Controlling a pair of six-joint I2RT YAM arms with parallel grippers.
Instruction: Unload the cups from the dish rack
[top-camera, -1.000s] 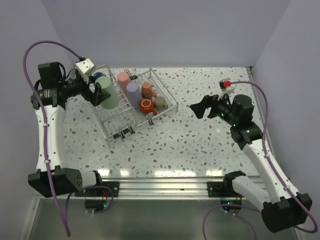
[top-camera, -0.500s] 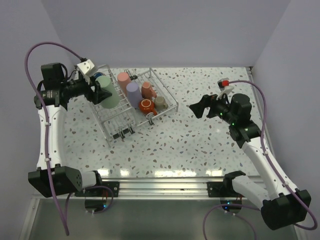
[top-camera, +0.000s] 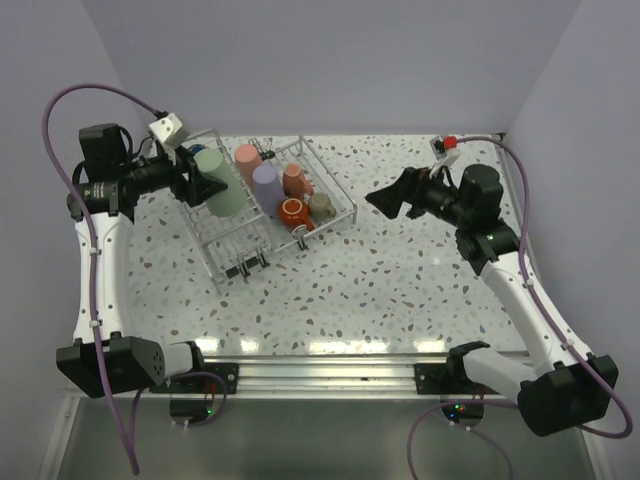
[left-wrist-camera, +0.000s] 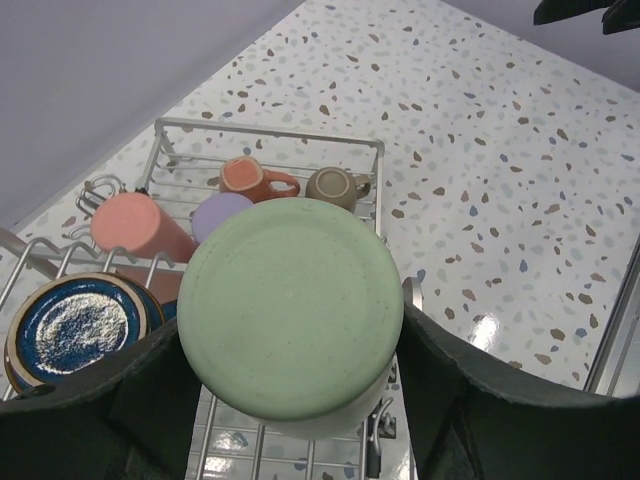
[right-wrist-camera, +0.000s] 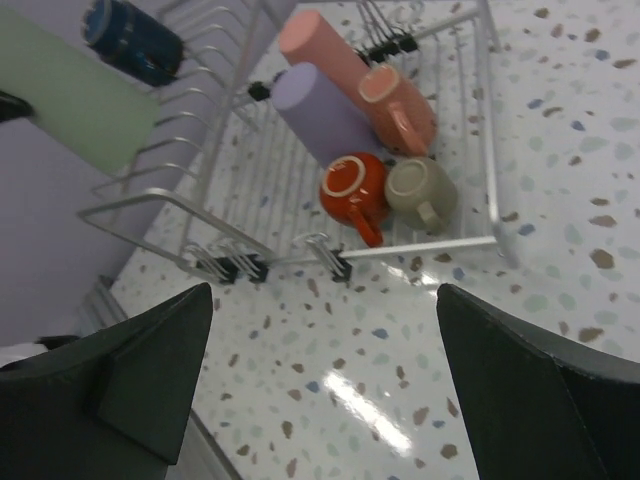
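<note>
L gripper (top-camera: 205, 185) clamping mint-green cup (top-camera: 222, 186), holding it over dish rack (top-camera: 340, 195) left section, table (top-camera: 400, 290) far-left corner. R gripper (top-camera: 385, 192) hanging agape, empty, beside rack. Nothing unloaded yet; six other cups (top-camera: 266, 183) waiting inside.

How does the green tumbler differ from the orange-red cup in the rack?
The green tumbler is larger and handleless; the orange-red cup is small with a handle. The left gripper clamps the green tumbler; the orange-red cup lies untouched. Both are plain cups in the dish rack.
</note>
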